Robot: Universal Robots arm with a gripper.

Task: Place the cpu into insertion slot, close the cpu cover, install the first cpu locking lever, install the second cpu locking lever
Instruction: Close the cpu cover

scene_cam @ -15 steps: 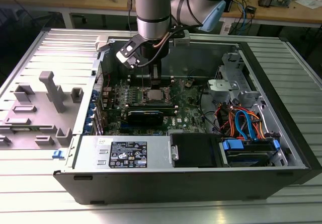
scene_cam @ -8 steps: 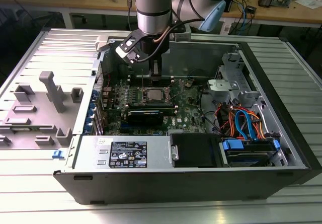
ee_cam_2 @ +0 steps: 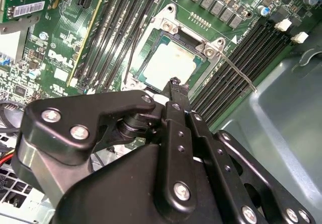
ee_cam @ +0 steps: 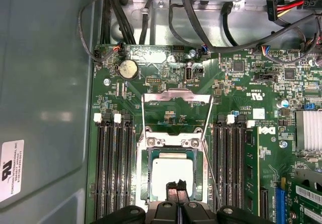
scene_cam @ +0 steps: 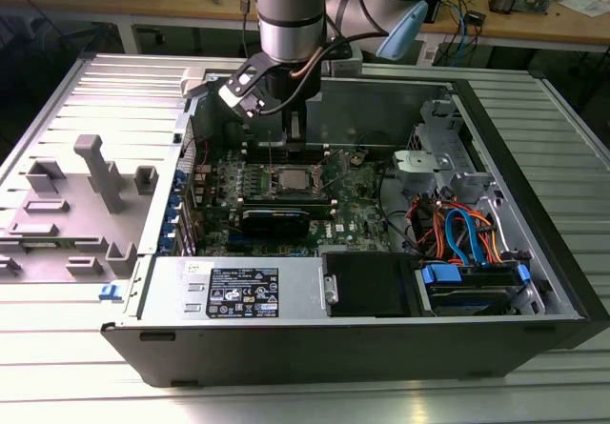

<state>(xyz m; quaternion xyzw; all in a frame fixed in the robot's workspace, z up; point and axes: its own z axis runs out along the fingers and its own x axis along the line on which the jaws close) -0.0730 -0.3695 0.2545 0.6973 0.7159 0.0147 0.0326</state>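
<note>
The cpu [ee_cam: 172, 172] lies flat in the insertion slot [ee_cam: 146, 173], its dull silver top facing up; both wrist views show it, cpu [ee_cam_2: 168, 63]. The cpu cover [ee_cam: 176, 97] is swung open and lies back on the green board beyond the slot. Two thin wire levers [ee_cam: 143, 123] [ee_cam: 208, 123] stand released along the cover's sides. My gripper [ee_cam: 177, 186] hovers over the chip's near edge, its two black fingertips [ee_cam_2: 173, 83] pressed together with nothing between them. In the exterior view the gripper [scene_cam: 294, 129] hangs just behind the slot [scene_cam: 286, 181].
Long black memory slots [ee_cam: 113, 168] [ee_cam: 229, 168] flank the socket on both sides. Bundled cables [ee_cam: 201, 27] run along the case wall behind the board. The power supply [scene_cam: 238, 291] and drive bay [scene_cam: 467, 281] fill the case's front. A grey fixture plate [scene_cam: 86, 195] sits at the exterior view's left.
</note>
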